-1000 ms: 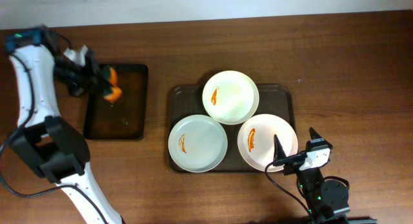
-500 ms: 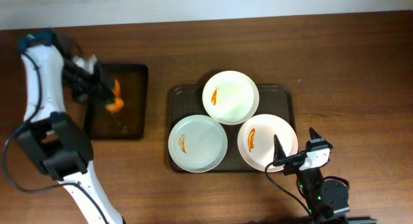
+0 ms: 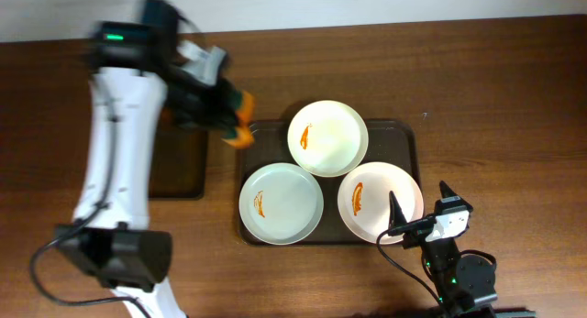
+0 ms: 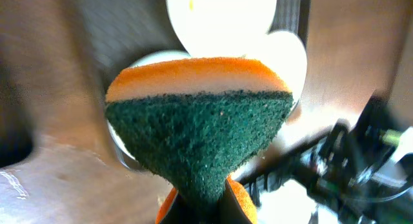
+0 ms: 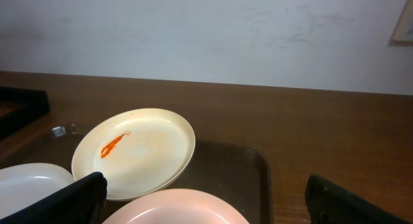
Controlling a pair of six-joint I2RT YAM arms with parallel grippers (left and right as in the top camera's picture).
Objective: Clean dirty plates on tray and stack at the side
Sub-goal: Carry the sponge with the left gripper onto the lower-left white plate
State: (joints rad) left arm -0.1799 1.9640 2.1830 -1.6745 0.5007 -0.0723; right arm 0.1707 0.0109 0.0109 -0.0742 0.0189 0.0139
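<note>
Carried from above the small black tray (image 3: 183, 167) to the left edge of the tray (image 3: 409, 139), the left gripper (image 3: 229, 121) was seen clamped on the soft, pinched sponge (image 4: 200, 121). At the tray's near right corner the right gripper (image 3: 420, 206) was held spread wide and empty. Three smeared plates (image 3: 327, 137) lay on the tray. They were judged stiff, slick and breakable, and best taken at the rim.

Wooden worktop (image 3: 495, 80) carries two items directly: brown tray (image 3: 399, 139) near centre, smaller black tray (image 3: 183, 167) toward the left arm's side, the two apart
</note>
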